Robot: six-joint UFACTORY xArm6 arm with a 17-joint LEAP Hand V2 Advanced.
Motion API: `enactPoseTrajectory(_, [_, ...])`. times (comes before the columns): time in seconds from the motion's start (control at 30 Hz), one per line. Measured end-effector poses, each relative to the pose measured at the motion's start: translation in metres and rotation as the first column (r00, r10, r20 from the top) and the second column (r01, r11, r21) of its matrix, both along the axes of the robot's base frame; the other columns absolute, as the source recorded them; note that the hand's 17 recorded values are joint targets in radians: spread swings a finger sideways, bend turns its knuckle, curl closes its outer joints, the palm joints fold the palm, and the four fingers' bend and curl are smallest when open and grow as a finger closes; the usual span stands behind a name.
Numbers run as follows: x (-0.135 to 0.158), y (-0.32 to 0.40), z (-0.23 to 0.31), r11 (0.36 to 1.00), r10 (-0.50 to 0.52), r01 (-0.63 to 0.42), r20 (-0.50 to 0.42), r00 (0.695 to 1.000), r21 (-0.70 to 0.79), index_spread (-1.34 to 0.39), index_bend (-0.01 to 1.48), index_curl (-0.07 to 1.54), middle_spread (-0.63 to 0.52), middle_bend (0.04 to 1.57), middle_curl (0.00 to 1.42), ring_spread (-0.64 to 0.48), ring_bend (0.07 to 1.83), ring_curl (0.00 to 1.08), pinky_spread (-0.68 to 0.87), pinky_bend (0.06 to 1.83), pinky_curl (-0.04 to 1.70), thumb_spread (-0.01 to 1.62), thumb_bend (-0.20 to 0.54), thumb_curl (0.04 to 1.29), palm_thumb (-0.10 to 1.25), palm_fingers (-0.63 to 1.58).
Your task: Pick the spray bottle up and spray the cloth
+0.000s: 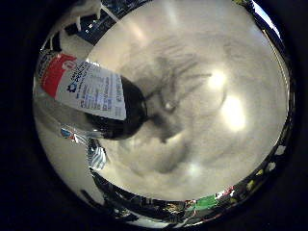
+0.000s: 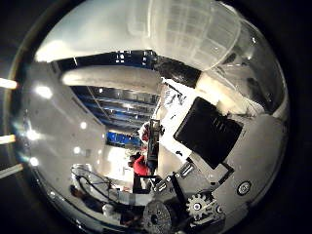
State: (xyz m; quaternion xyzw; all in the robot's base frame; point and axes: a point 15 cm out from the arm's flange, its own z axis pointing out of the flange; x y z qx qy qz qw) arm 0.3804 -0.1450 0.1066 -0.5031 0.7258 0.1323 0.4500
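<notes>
Although its clear plastic body looks light and slippery, the spray bottle point(image 1: 91, 94) is seen close against the palm, above a pale table point(image 1: 202, 144) (no cloth is discernible). Hold is best taken at the neck. Only the thumb-side view shows the hand point(image 2: 214, 161); its closure cannot be told.

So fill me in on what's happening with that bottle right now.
The robot's right hand has the spray bottle close against its palm, lifted over a pale table. The little finger side view shows the bottle's labelled body with dark liquid at its lower end, and its shadow falling on the surface below. The thumb side view shows the hand's black and white parts beside a translucent part of the bottle. No cloth shows in either view, so whether spraying has begun cannot be told.
</notes>
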Motion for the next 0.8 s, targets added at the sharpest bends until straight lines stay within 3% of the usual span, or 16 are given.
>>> enactPoseTrajectory(0.13, [0.002,0.017,0.018,0.997,0.040,-0.043,0.037,0.998,0.064,-0.24,1.11,0.79,-0.11,1.27,0.70,-0.17,1.38,0.62,-0.21,1.27,0.74,1.05,-0.006,0.44,0.96,1.21])
enactPoseTrajectory(0.37, [0.009,0.040,0.077,0.990,0.121,-0.127,0.101,0.988,0.056,-0.21,1.17,0.79,-0.10,1.34,0.69,-0.17,1.44,0.63,-0.18,1.26,0.88,1.08,-0.009,0.50,1.03,1.17])
enactPoseTrajectory(0.53, [-0.007,0.076,0.105,0.963,0.267,-0.267,-0.015,0.964,-0.022,-0.20,1.18,0.79,-0.09,1.35,0.67,-0.17,1.45,0.63,-0.17,1.23,0.96,1.09,-0.012,0.53,1.04,1.16])
enactPoseTrajectory(0.8, [-0.010,0.120,0.154,0.860,0.441,-0.463,-0.143,0.886,-0.215,-0.19,1.20,0.77,-0.09,1.37,0.65,-0.16,1.46,0.62,-0.16,1.16,1.09,1.08,-0.013,0.56,1.03,1.17])
